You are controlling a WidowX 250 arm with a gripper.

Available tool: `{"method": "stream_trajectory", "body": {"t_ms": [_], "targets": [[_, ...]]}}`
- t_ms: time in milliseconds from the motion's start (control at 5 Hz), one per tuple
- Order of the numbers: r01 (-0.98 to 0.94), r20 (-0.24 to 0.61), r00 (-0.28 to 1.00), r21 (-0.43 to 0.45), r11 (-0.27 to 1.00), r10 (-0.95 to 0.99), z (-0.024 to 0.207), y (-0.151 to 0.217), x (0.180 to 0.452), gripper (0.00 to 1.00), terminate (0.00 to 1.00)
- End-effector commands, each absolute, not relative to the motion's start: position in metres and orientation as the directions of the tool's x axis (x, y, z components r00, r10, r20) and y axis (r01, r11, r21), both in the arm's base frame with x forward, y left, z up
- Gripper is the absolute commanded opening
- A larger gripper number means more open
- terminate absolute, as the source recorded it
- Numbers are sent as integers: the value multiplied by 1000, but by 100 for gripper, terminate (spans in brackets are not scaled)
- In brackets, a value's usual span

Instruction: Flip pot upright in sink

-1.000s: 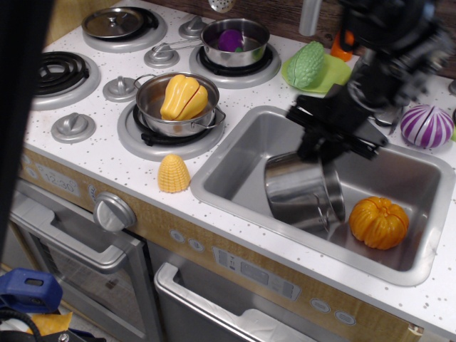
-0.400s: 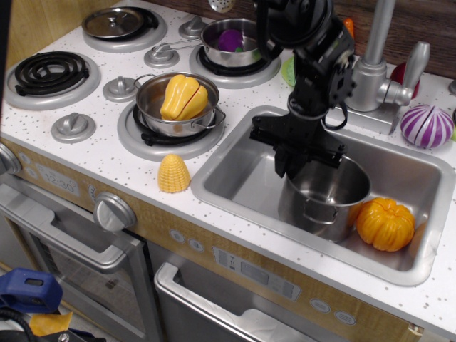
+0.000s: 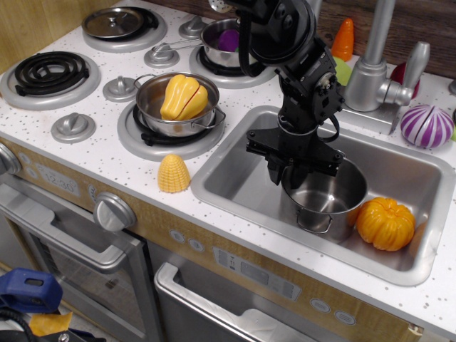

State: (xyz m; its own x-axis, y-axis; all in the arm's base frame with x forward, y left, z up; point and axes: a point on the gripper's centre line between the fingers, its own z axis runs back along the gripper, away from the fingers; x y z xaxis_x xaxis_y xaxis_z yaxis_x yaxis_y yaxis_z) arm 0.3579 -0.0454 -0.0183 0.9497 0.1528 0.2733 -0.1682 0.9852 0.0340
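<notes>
**Pot set upright in the basin**

Since a moment ago my black gripper (image 3: 290,173) has shifted slightly left, fingers pinching the near-left rim of the tall shiny steel pot (image 3: 325,201), which stands mouth-up in the silver-grey rectangular sink (image 3: 235,174), touching the orange pumpkin (image 3: 385,223).

Three pots (image 3: 324,201), one sink (image 3: 235,178), one pumpkin (image 3: 385,223), one lid (image 3: 114,22).

A white speckled surface (image 3: 107,167) is seen around the sink (image 3: 235,203) and the stove burners. Directly on it, a yellow corn piece (image 3: 173,174) is stood just beside the sink's left rim, and a purple-and-white onion (image 3: 427,125) is laid near the faucet (image 3: 373,68).
</notes>
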Motion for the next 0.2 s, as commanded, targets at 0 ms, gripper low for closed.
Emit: {"method": "stream_trajectory", "body": {"t_ms": [0], "targets": [[-162,347,926,2,987,151,10,-51,367,100,100]]}}
